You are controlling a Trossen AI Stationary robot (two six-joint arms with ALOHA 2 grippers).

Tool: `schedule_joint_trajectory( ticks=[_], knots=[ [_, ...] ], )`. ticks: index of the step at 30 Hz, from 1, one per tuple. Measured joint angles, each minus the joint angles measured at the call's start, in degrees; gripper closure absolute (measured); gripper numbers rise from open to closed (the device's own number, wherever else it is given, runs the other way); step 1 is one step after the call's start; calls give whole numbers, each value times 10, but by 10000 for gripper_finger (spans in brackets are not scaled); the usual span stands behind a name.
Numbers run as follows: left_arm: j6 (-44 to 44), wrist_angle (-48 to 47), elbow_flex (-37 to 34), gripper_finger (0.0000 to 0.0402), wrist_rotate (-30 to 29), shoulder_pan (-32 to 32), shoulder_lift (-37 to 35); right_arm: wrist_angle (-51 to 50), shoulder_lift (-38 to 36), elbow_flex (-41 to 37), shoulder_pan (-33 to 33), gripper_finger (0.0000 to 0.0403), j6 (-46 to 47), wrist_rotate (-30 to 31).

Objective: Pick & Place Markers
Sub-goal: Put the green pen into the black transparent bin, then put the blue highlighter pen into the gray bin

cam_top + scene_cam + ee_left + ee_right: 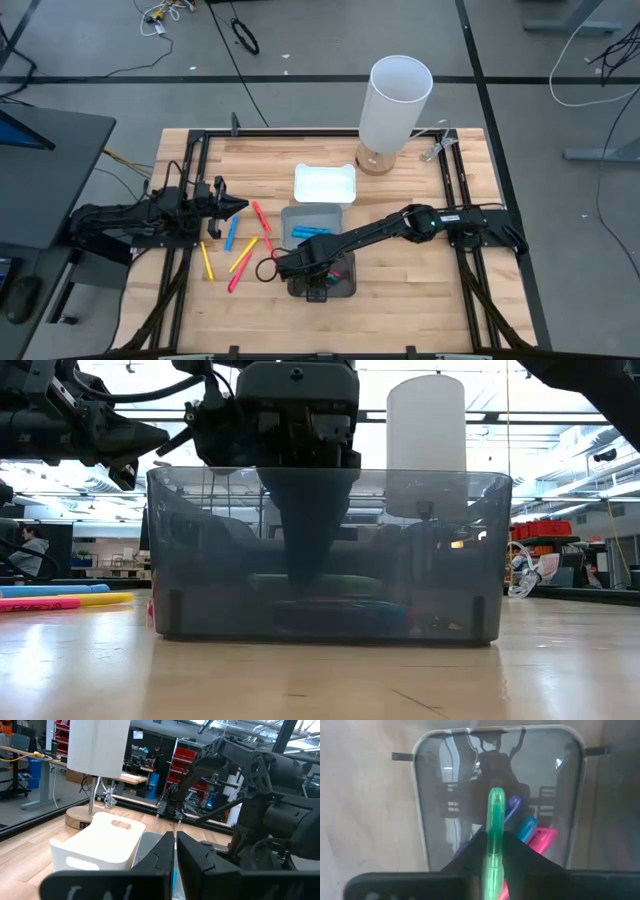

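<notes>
Over the grey tray [422,820], the right gripper [495,865] clamps a green marker [495,840]. At table's left edge, the left gripper [232,207] waits, fingers closed.

The right gripper [312,285] is filling the grey tray [345,286], blocking entry from above. At its 12 o'clock the white tray [325,184] and lamp [396,105] are standing. At 9 o'clock, loose markers [243,255] are cluttering the table [420,290]; 3 o'clock is lying open.
</notes>
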Motion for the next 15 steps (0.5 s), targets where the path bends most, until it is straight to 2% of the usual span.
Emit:
schedule_joint_trajectory(
  ticks=[15],
  knots=[
    [0,0,0,378,0,0,0,0,0,0,0,218,0,0]
  ],
)
